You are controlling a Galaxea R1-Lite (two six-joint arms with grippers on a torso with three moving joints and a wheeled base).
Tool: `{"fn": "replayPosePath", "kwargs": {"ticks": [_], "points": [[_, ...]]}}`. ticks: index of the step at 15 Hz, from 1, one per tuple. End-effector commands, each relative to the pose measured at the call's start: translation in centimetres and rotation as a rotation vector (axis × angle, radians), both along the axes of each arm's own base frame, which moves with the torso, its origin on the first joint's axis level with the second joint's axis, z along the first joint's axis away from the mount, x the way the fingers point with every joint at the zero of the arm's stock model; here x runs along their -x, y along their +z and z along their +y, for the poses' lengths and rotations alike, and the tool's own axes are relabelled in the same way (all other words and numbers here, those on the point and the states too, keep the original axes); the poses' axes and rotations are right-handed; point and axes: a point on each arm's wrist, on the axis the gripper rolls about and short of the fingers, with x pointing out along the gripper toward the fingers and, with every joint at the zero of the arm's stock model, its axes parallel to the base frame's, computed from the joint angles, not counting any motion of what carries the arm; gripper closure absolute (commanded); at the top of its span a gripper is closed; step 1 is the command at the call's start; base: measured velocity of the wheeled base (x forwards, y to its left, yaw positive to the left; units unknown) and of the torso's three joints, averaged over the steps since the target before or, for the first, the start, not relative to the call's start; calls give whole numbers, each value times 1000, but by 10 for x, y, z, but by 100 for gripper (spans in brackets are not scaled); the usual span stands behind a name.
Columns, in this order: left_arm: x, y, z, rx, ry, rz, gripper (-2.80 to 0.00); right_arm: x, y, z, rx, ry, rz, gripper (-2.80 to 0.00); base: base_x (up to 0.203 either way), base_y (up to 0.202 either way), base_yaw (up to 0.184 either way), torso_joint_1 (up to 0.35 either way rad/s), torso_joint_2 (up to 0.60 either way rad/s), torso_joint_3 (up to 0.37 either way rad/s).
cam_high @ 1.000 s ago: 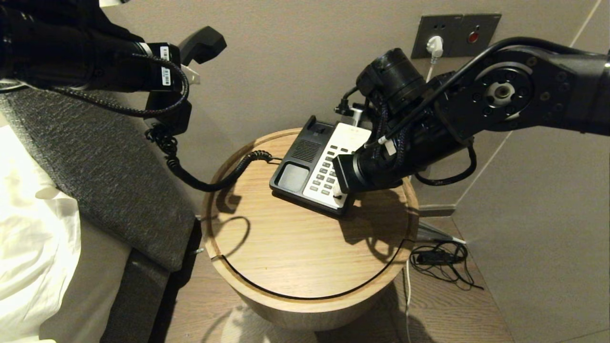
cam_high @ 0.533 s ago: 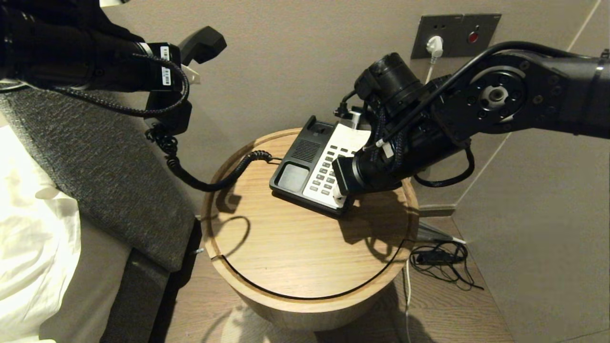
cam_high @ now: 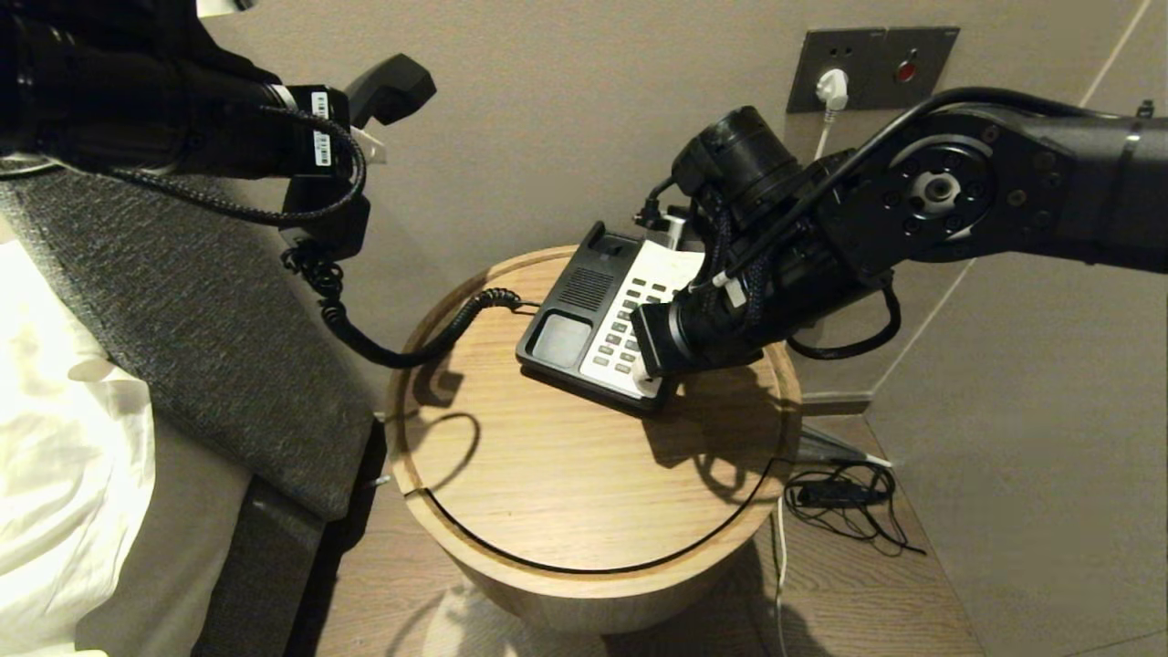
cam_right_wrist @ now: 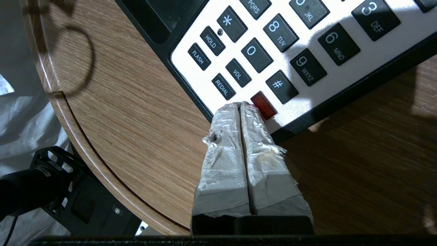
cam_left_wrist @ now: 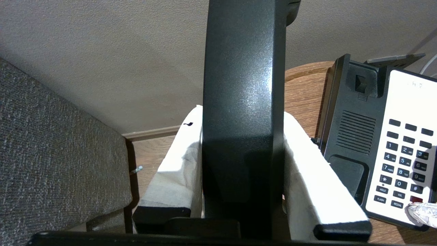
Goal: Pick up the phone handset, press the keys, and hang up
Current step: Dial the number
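Observation:
The black and white phone base point(cam_high: 598, 319) sits on the round wooden table point(cam_high: 584, 474). My left gripper point(cam_high: 351, 155) is shut on the black handset point(cam_high: 388, 87) and holds it up high at the left, off the cradle; in the left wrist view the handset point(cam_left_wrist: 244, 102) fills the gap between the white-wrapped fingers point(cam_left_wrist: 177, 160). A coiled cord point(cam_high: 401, 338) runs from handset to base. My right gripper point(cam_high: 646, 370) is shut, its tips point(cam_right_wrist: 240, 106) at the keypad's near corner beside the red key point(cam_right_wrist: 263, 105), below REDIAL.
A grey upholstered headboard point(cam_high: 201, 347) and white bedding stand to the left. A wall socket plate point(cam_high: 871, 64) with a white plug is behind the table. A black cable bundle point(cam_high: 839, 497) lies on the floor at the right.
My right gripper has stayed nearly still over the keypad's near corner. The left arm with the handset has barely moved.

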Motion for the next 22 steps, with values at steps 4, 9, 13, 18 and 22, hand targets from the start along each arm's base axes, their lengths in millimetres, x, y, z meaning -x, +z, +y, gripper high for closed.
{"fn": "replayPosePath", "kwargs": {"ticks": [4,9,13,18,22], "points": [[-1,-6,0,-5,4,21,0,-2,-4,1,13,-7,10,0,0,0,0,0,0,0],[-1,-5,0,-3,3,18,0,-2,-3,0,16,-21,1,0,0,0,0,0,0,0],[2,-2,1,-1,2,9,0,6,19,-5,-50,-16,-65,0,0,0,0,0,0,0],[5,0,1,-1,-1,-2,0,20,45,-23,-87,-41,-111,0,0,0,0,0,0,0],[-1,-10,-9,-15,-31,34,0,33,78,-75,-127,-161,-138,0,0,0,0,0,0,0]]}}
